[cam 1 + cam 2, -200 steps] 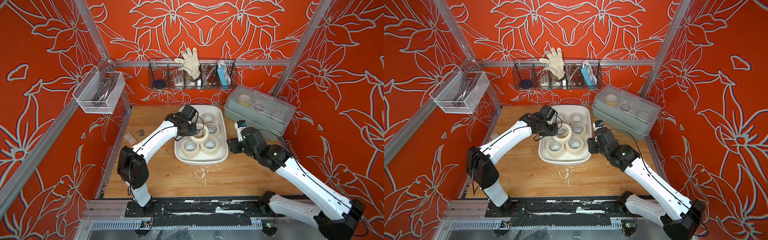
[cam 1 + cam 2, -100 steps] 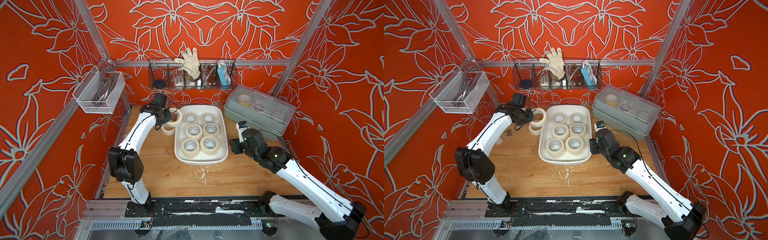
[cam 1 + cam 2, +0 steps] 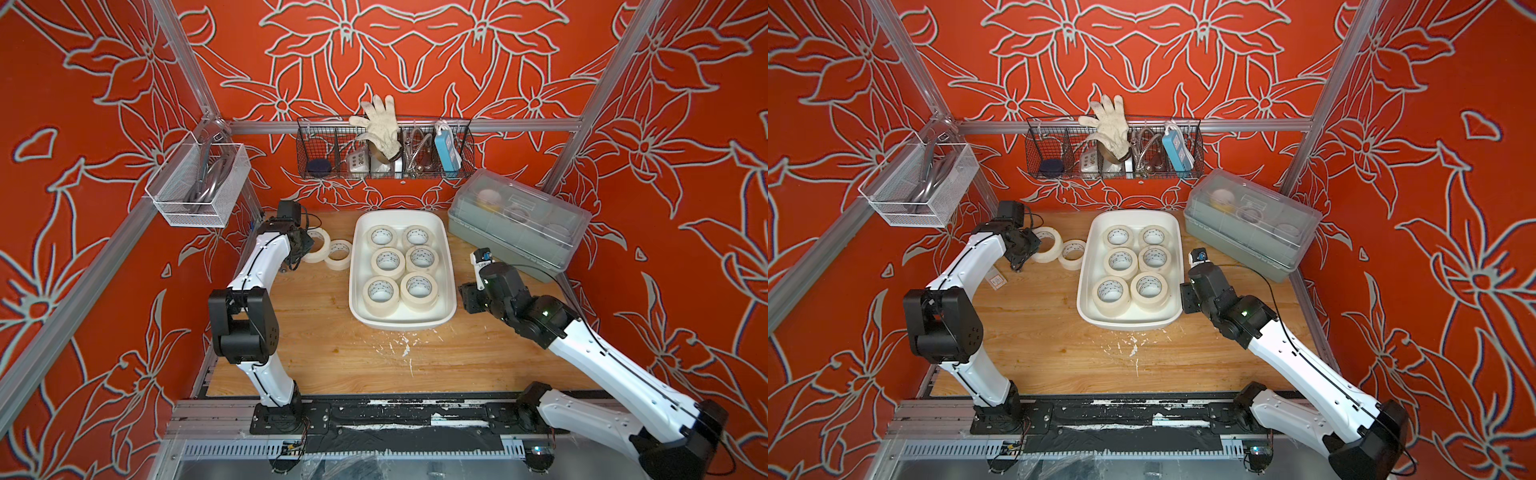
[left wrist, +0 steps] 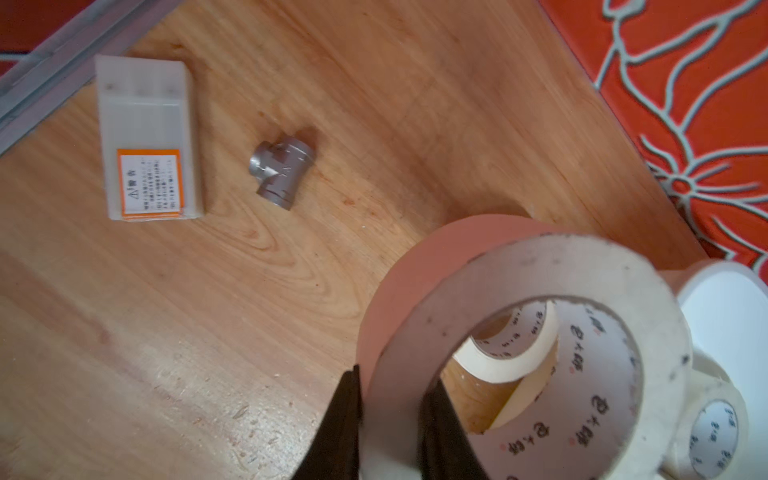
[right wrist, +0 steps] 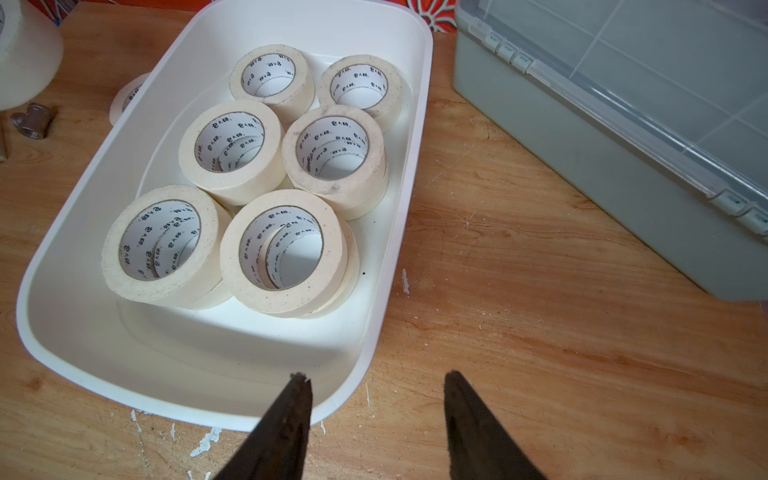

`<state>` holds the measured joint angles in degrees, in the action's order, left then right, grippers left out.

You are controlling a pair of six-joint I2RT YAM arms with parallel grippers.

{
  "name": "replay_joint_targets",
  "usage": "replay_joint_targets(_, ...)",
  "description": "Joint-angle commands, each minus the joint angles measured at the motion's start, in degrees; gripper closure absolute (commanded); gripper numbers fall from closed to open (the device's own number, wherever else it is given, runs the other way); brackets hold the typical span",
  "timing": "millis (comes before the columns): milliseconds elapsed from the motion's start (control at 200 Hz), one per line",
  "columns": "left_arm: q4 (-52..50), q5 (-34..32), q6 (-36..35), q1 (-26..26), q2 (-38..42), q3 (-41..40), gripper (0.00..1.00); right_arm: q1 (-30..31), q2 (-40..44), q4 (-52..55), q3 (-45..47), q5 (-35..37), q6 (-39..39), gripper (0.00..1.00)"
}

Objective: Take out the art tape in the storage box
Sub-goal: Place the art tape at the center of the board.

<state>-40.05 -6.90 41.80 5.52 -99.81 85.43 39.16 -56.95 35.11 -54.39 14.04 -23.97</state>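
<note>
– Art tape: where is it?
– Mostly in the storage box, the white tub in the middle of the wooden table. Six rolls show from above, in three pairs. In my right wrist view the pair nearest my base sits on further rolls beneath. Two more rolls are outside the tub, on my left of it.
– Who has those?
– My left gripper is pinching one roll through its wall, with one finger outside and one inside the core. It hangs tilted, and I cannot tell whether it touches the wood. The loose roll lies flat just beside it, between it and the tub.
– And your right?
– My right gripper is spread with nothing between the fingers. It hovers at the tub's near right corner, with the grey-green lidded box beyond.
– Anything else on the left?
– A metal pipe tee and a small translucent case with an orange label, both on the wood and apart from the tape.
</note>
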Motion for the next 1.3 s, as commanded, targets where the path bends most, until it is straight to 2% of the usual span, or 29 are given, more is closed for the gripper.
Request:
replay_joint_targets(0,6.5,-3.1,5.1,0.9,-0.3,-1.0,1.0,-0.4,0.1,-0.2,0.6,0.8,0.9,0.45)
replay_joint_targets(90,10.7,-6.3,7.1,1.0,-1.2,-2.4,1.0,-0.5,0.5,0.0,1.0,1.1,0.9,0.46)
replay_joint_targets(290,6.6,-12.2,9.7,1.1,-8.1,4.1,1.0,-0.8,1.4,-0.1,1.9,1.0,0.7,0.46)
replay_joint_targets(520,3.6,-12.8,9.1,1.6,-15.3,11.0,1.0,-1.2,2.1,0.6,2.3,1.2,0.8,0.46)
replay_joint_targets(726,4.1,-12.1,10.1,1.6,-18.4,11.2,1.0,-1.4,2.3,0.1,2.6,0.4,0.3,0.46)
replay_joint_targets(871,5.5,-8.8,10.6,1.6,-19.9,10.6,1.0,-1.4,1.9,0.7,2.0,0.1,0.3,0.45)
replay_joint_targets(1296,4.7,-7.9,12.5,1.7,-23.1,9.9,1.0,-1.7,2.8,2.2,1.5,0.0,0.5,0.43)
